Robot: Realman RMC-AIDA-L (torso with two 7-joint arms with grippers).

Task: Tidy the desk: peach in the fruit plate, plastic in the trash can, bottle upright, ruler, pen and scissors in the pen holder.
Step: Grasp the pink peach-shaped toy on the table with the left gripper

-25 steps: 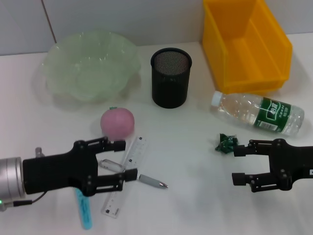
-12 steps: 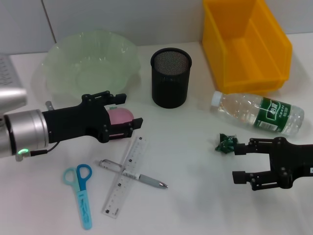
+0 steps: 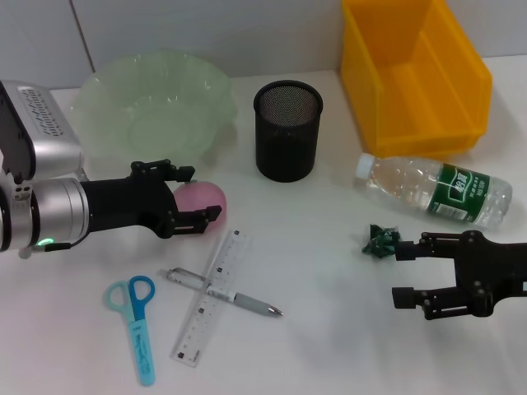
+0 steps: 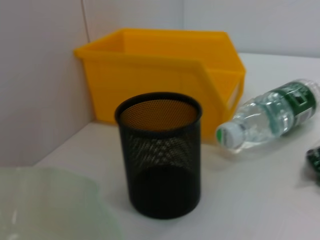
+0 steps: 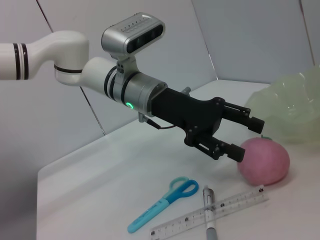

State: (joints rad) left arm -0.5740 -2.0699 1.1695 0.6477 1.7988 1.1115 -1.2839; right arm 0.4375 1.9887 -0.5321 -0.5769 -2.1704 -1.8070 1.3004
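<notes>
Since a second ago, left end effector (image 3: 196, 200) has swung off the stationery up to the peach (image 3: 202, 196); scissors (image 3: 136, 323), formerly hidden under it, now lie exposed.

Near edge of counter (image 3: 329, 346): scissors, ruler (image 3: 209, 296) with pen (image 3: 224, 291) lying across it, all flat, untouched. Right end effector (image 3: 401, 272) hangs low, jaws wide, just beside the green plastic scrap (image 3: 380, 241); not closed on it.

Mid: left end effector jaws wide, above and left of the peach, not yet around it. Contact not certain from the head view; the right wrist view shows one fingertip at the fruit's skin, probably touching. Step in hand, by my reading: grasping the peach. Next calls for bringing the jaws around it, closing gently, lifting, carrying the short way to the fruit plate (image 3: 152, 107) just behind.

Far: pen holder (image 3: 287, 130) upright, bottle (image 3: 434, 189) on its side, yellow trash can (image 3: 414, 74).

Left wrist view shows holder, bin, bottle, but no peach; right wrist view alone gives the side-on gap at the fruit.
</notes>
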